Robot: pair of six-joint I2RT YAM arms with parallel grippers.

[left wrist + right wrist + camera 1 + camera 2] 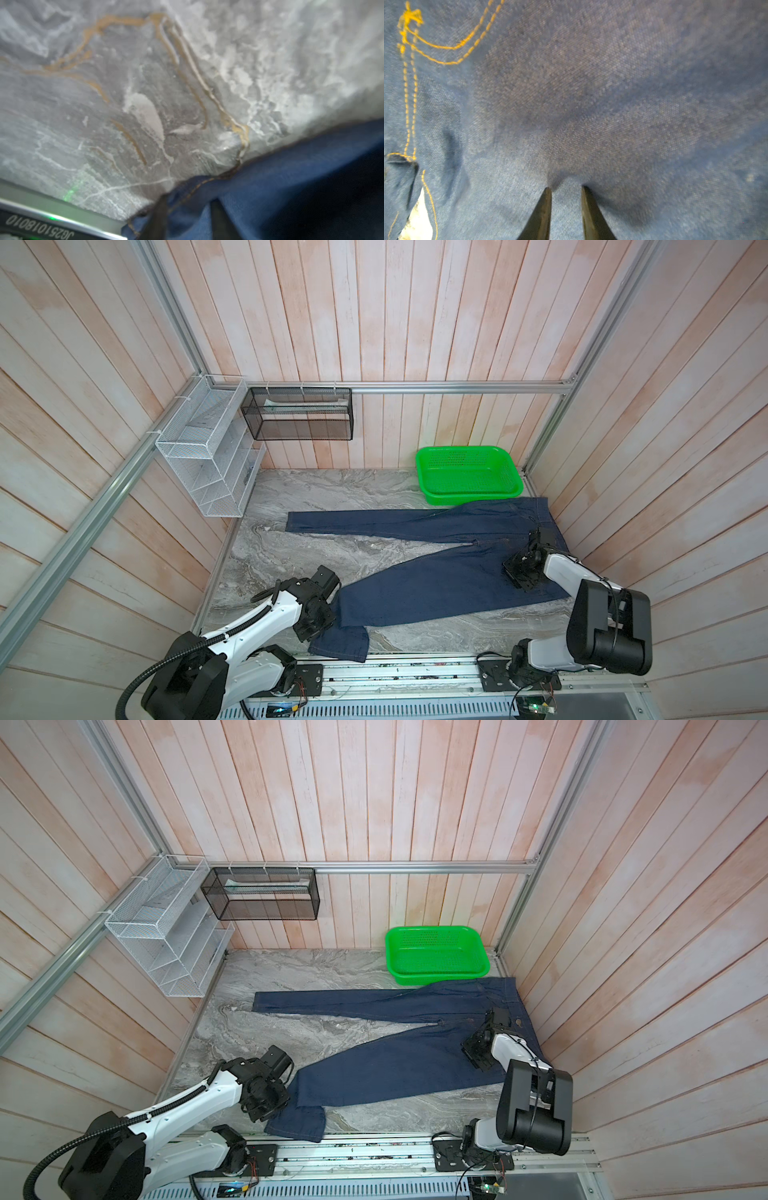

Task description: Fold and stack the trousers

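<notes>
The dark navy trousers [436, 585] [395, 1065] lie spread on the marble table [332, 489], waist at the right and both legs running left. The far leg lies straight. The near leg slants toward the front edge, its cuff folded over there. My left gripper [330, 620] [286, 1100] is at that cuff; in the left wrist view the left gripper [189, 199] is closing on the trousers [291, 176], a stitched hem bunched between its fingers. My right gripper [536, 537] [468, 1056] rests on the waist area. In the right wrist view the right gripper [566, 188] is part open on the trousers [591, 93].
A green plastic basket [469, 477] [436, 955] stands at the back right, touching the trousers' waist. A white wire rack [208, 464] hangs on the left wall and a black mesh basket [299, 414] on the back wall. A metal rail [395, 672] runs along the front edge.
</notes>
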